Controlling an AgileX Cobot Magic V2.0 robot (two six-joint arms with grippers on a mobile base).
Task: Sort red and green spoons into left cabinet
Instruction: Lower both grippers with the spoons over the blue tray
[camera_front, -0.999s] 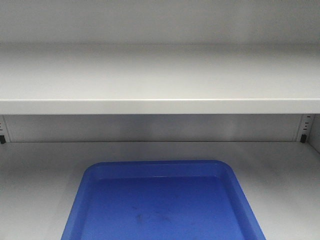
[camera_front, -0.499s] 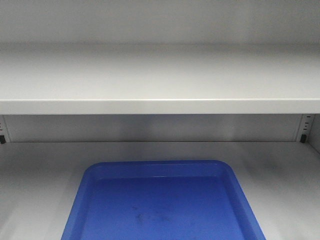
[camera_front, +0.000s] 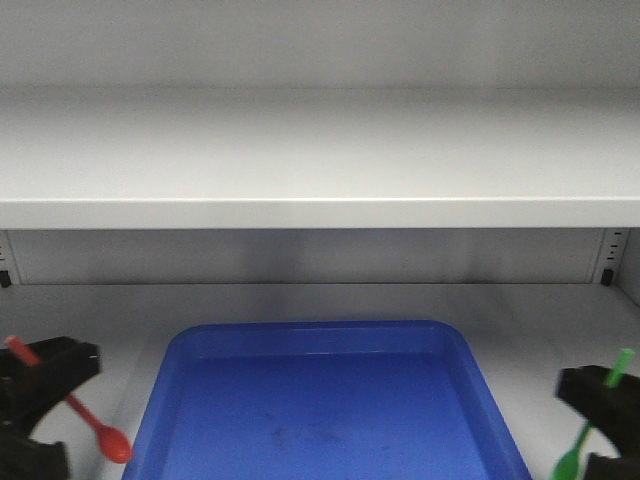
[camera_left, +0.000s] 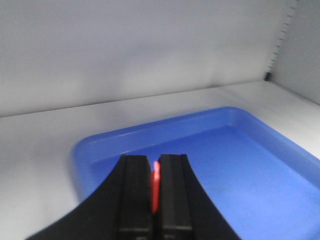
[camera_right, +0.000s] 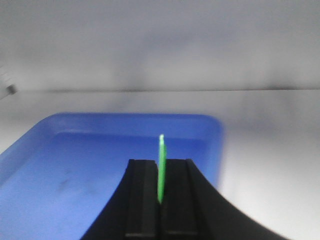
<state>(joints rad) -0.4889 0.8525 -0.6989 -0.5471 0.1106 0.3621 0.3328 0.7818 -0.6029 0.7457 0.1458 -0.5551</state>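
My left gripper (camera_front: 62, 372) has come in at the lower left, shut on the red spoon (camera_front: 95, 425), whose bowl hangs down beside the blue tray (camera_front: 330, 336). At the lower right my right gripper (camera_front: 592, 390) is shut on the green spoon (camera_front: 585, 435), bowl downward, just right of the tray. In the left wrist view the red spoon (camera_left: 155, 187) is pinched between the black fingers (camera_left: 135, 190), in front of the tray's left part. In the right wrist view the green spoon (camera_right: 161, 167) stands edge-on between the fingers (camera_right: 176, 195), over the tray's right part (camera_right: 100, 150). The left cabinet's floor (camera_front: 560, 320) holds the tray.
A flat grey shelf (camera_front: 320, 212) spans the cabinet above the tray. Peg-hole strips sit at the back corners (camera_front: 610, 260). The back wall (camera_front: 300, 256) stands behind the tray.
Both grippers have entered the front view from below, the left with the red spoon, the right with the green spoon. Tray and shelf have not moved.
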